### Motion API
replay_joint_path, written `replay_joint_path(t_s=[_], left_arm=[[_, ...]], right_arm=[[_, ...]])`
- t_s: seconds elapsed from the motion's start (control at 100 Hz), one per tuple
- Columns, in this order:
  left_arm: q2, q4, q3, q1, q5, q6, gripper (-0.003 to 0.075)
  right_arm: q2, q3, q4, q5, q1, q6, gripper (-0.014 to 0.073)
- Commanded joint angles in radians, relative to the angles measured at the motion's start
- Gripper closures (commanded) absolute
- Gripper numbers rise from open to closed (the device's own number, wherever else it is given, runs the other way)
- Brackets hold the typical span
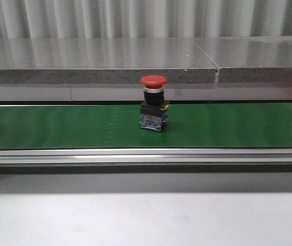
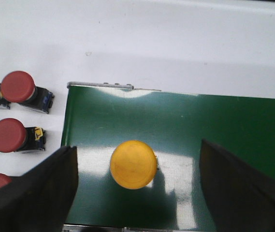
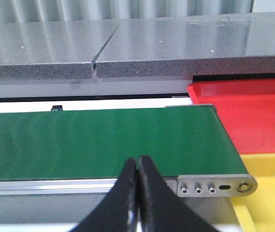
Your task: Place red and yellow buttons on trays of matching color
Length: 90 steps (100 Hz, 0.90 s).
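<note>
– Watching the green belt (image 1: 58, 125): a red button (image 1: 153, 102) stands upright mid-belt, a yellow button (image 2: 133, 164) at its left end between the left jaws, spread wide.

– Right jaws are pressed together (empty). Mistimed, the buttons ride past the red tray (image 3: 253, 111).

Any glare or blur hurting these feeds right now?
Left wrist view: white glare patches on the green conveyor belt beside the round yellow button, open jaws blurred. Front view: red mushroom-cap button sharp. Right wrist view: shut jaws slightly soft, belt clear.

A green conveyor belt (image 1: 58, 125) runs before a grey stone ledge (image 1: 84, 69).
</note>
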State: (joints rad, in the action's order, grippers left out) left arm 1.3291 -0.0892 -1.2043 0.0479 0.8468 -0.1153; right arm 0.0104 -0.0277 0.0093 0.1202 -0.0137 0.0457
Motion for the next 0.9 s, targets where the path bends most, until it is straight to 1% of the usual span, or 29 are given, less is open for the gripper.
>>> replay_joint_path(t_s=[0.0,0.15,0.37,0.46,0.55,0.77,0.82,0.83,0.84,0.87,0.89], left_arm=[[-0.098,0.005,-0.005,0.009,-0.075,0.001,0.0207],[-0.233,0.005,0.077,0.009,-0.125,0.002,0.0207],[-0.469,0.005,0.282,0.009,-0.202,0.002,0.021],[-0.548,0.005,0.354,0.009,-0.214,0.002,0.0233],[-0.629,0.005,0.427,0.009,-0.214,0.002,0.03],[-0.801,0.01,0.554,0.009,-0.212,0.002,0.0587],[-0.829,0.01,0.57,0.009,-0.212,0.002,0.0645],[-0.832,0.01,0.572,0.009,-0.212,0.002,0.0645],[-0.84,0.01,0.575,0.009,-0.212,0.002,0.0668],[-0.852,0.01,0.581,0.009,-0.212,0.002,0.0691],[-0.861,0.01,0.587,0.009,-0.212,0.002,0.072]], right_arm=[[0.009,0.016,-0.009,-0.086,-0.006,-0.003,0.0662],[0.009,0.016,-0.009,-0.086,-0.006,-0.003,0.0662],[0.009,0.016,-0.009,-0.087,-0.006,-0.003,0.0662],[0.009,0.016,-0.009,-0.087,-0.006,-0.003,0.0662],[0.009,0.016,-0.009,-0.087,-0.006,-0.003,0.0662],[0.009,0.016,-0.009,-0.096,-0.006,-0.003,0.0662],[0.009,0.016,-0.009,-0.096,-0.006,-0.003,0.0662],[0.009,0.016,-0.009,-0.096,-0.006,-0.003,0.0662],[0.009,0.016,-0.009,-0.096,-0.006,-0.003,0.0662],[0.009,0.016,-0.009,-0.1,-0.006,-0.003,0.0662],[0.009,0.016,-0.009,-0.111,-0.006,-0.003,0.0662]])
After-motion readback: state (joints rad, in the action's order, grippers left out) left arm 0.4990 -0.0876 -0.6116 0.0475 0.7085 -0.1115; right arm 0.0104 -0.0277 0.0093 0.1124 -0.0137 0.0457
